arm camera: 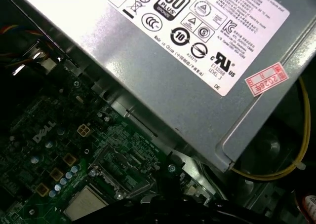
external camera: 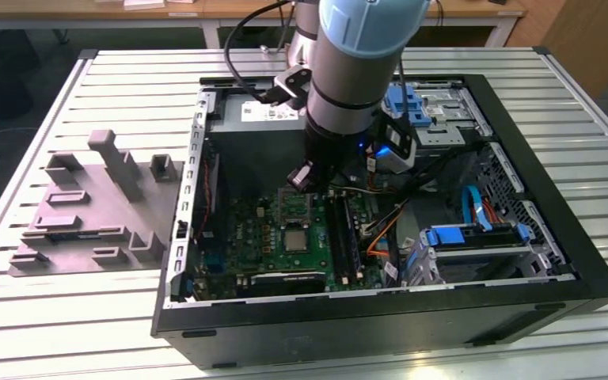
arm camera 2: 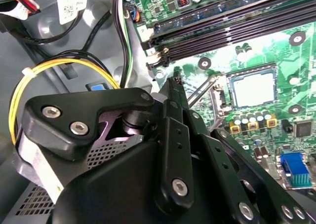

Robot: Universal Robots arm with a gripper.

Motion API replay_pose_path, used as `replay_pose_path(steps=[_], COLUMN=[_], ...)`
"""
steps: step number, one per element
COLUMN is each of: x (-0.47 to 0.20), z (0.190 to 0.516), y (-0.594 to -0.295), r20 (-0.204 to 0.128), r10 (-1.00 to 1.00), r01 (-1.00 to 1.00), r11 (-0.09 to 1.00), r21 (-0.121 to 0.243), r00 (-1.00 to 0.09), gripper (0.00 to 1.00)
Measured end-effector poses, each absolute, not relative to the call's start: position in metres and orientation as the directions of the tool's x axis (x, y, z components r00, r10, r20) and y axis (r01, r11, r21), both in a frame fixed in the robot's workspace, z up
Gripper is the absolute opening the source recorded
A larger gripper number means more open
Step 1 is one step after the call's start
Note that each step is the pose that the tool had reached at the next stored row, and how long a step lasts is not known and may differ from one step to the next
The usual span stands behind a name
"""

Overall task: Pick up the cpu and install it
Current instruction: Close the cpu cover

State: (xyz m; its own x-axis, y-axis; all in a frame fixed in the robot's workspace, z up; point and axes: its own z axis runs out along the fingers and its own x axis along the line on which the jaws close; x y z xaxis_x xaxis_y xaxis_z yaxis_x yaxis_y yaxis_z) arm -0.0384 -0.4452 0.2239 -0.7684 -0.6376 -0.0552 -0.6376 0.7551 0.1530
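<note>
The cpu [arm camera 2: 254,88] is a pale silvery square lying flat inside the dark metal-framed socket on the green motherboard [external camera: 272,237]. It also appears in the exterior view [external camera: 297,237] and in the first wrist view [arm camera: 86,203]. The socket's metal retaining frame [arm camera 2: 213,92] stands lifted beside it. My gripper [external camera: 304,180] hangs inside the open computer case a little above the board, beside the socket on the power-supply side, and apart from the cpu. Its black linkage [arm camera 2: 175,83] shows in both wrist views [arm camera: 170,170], with nothing visibly held.
A grey power-supply box [arm camera: 173,61] sits close beside the gripper. Black memory slots [arm camera 2: 237,17] run next to the socket, with yellow and black cables [arm camera 2: 59,66] nearby. Blue drive bays [external camera: 462,237] fill the case's right. A grey tray with upright blocks [external camera: 82,214] lies left of the case.
</note>
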Motion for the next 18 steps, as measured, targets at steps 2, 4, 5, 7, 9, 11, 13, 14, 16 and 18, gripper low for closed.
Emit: replay_pose_path(steps=[2,4,5,7,9,11,13,14,16,18], x=[-0.0383,-0.0383,-0.0384,-0.0384,-0.0385,-0.0386,-0.0388,-0.0389,-0.0391,-0.0393], z=[0.2241,0.2245,0.2249,0.2260,0.2277,0.2296,0.2308,0.2310,0.2315,0.2317], y=[-0.4452,-0.4452,-0.4452,-0.4452,-0.4452,-0.4451,-0.4451,-0.4451,-0.4451,-0.4452], r20=[-0.047,-0.044,-0.044,-0.044,-0.043,-0.044,-0.043,-0.044,-0.044,-0.044], r10=[-0.638,-0.639,-0.639,-0.639,-0.640,-0.644,-0.648,-0.652,-0.659,-0.664], r01=[-0.638,-0.638,-0.638,-0.638,-0.639,-0.643,-0.647,-0.651,-0.658,-0.663], r11=[0.757,0.757,0.758,0.757,0.756,0.754,0.749,0.747,0.740,0.736], r21=[0.144,0.140,0.140,0.139,0.139,0.139,0.139,0.139,0.139,0.139], r00=[-0.768,-0.768,-0.768,-0.768,-0.767,-0.764,-0.760,-0.757,-0.751,-0.746], gripper=[0.11,0.11,0.11,0.11,0.11,0.11,0.11,0.11,0.11,0.11])
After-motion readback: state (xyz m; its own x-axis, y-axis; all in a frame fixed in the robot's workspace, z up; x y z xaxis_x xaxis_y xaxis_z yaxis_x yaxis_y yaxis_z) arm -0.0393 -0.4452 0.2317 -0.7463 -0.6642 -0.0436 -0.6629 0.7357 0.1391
